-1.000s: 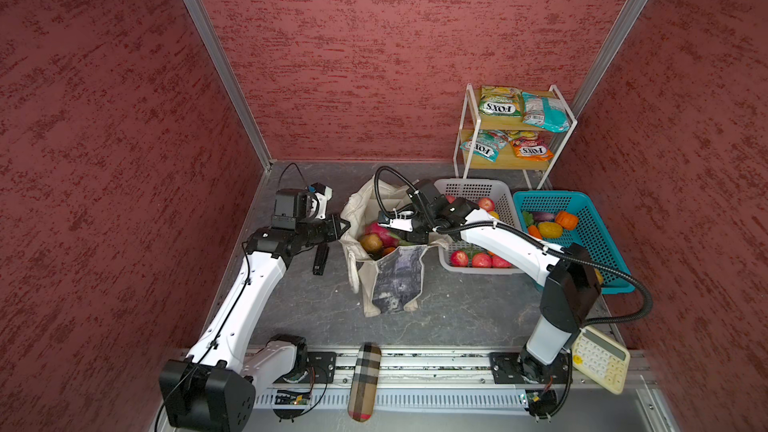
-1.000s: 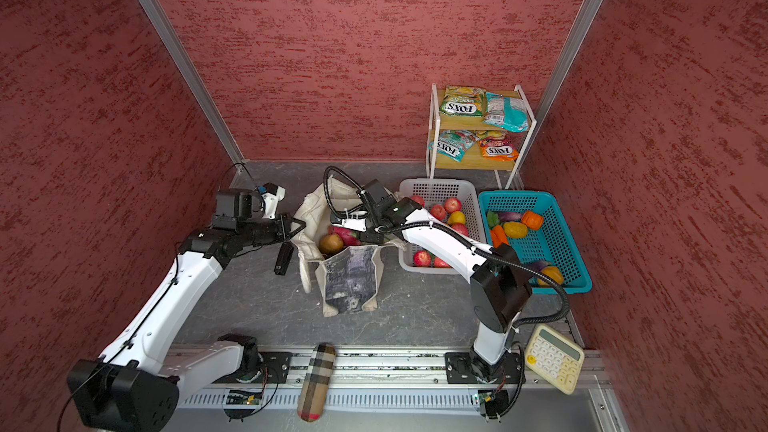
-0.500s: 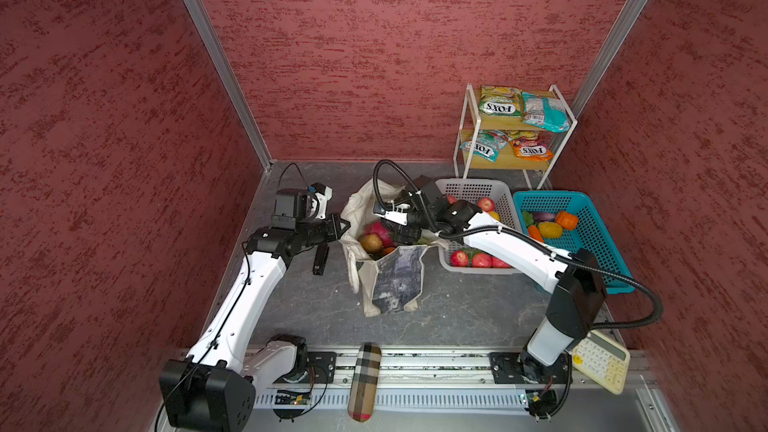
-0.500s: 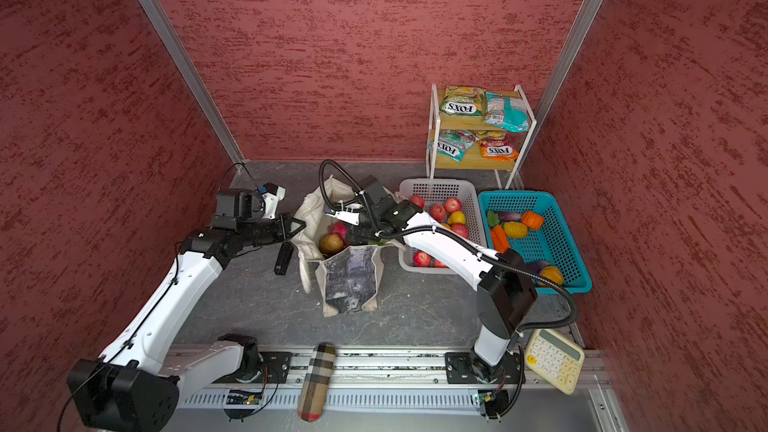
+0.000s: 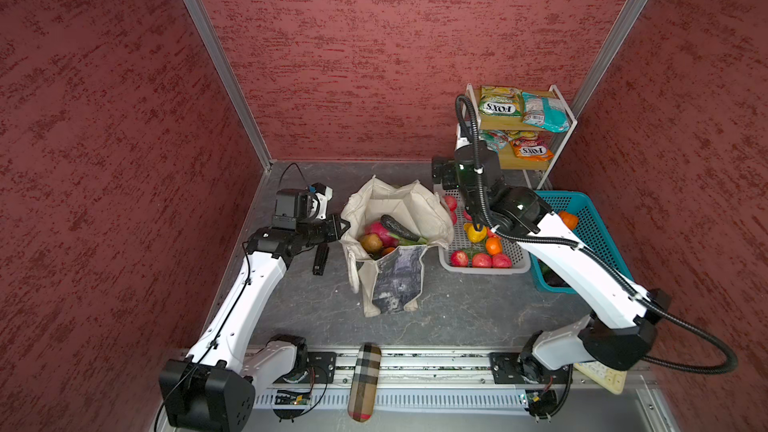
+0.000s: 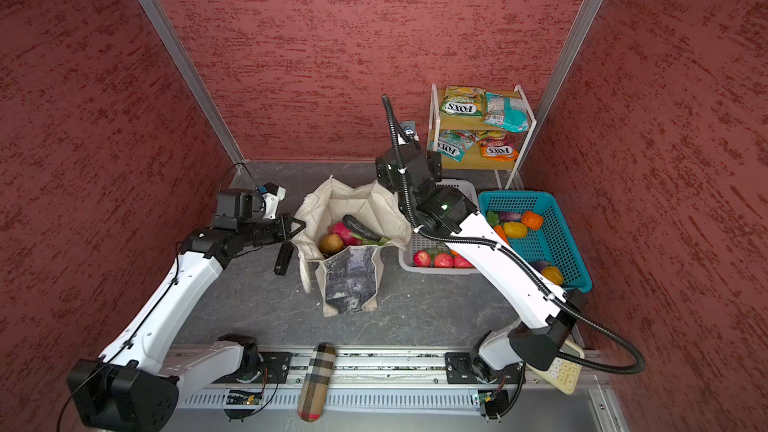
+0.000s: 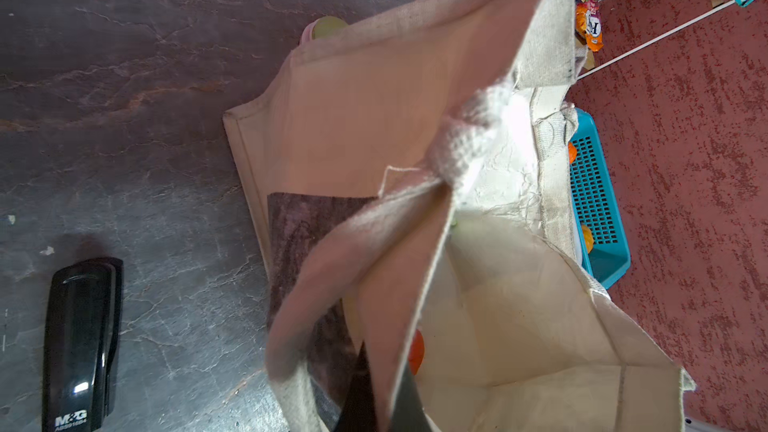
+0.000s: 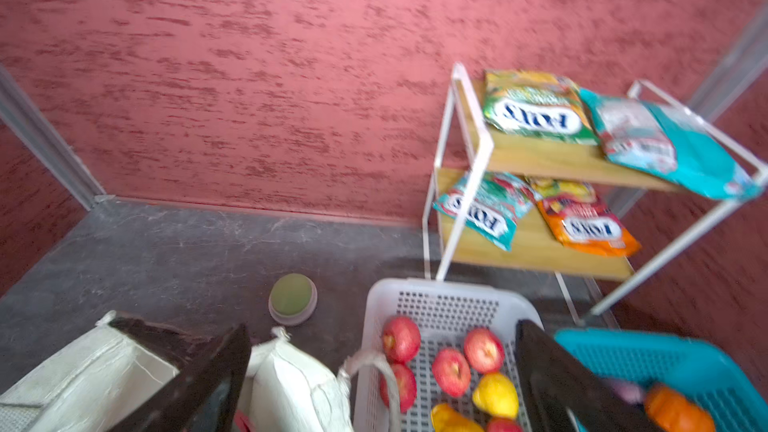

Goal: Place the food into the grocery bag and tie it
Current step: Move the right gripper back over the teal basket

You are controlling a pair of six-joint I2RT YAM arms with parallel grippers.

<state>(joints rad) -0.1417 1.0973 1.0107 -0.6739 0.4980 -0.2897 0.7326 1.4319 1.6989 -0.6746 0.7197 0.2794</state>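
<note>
The cream grocery bag (image 5: pixel 399 205) stands open mid-floor in both top views. In it lie a pink dragon fruit (image 5: pixel 376 229), a brown oval (image 5: pixel 371 243) and a dark eggplant (image 5: pixel 401 228). My left gripper (image 5: pixel 343 226) is shut on the bag's left rim, and the cloth (image 7: pixel 399 326) shows pinched between its jaws. My right gripper (image 8: pixel 384 330) hangs wide open and empty above the bag's right corner and the white basket (image 5: pixel 519 270) of red apples (image 5: pixel 482 260). FOX'S packets (image 5: pixel 500 108) lie on the shelf rack.
A blue basket (image 5: pixel 590 218) of toy produce stands right of the white one. A black stapler (image 5: pixel 321 258) lies left of the bag, and a green-topped round lid (image 8: pixel 293 299) behind it. At the front rail are a checked case (image 5: pixel 365 380) and a calculator (image 5: pixel 602 378).
My right gripper has opened wide and drawn back from the bag's mouth, up and toward the back right. The dark eggplant now shows inside the bag. The left arm has not moved.
</note>
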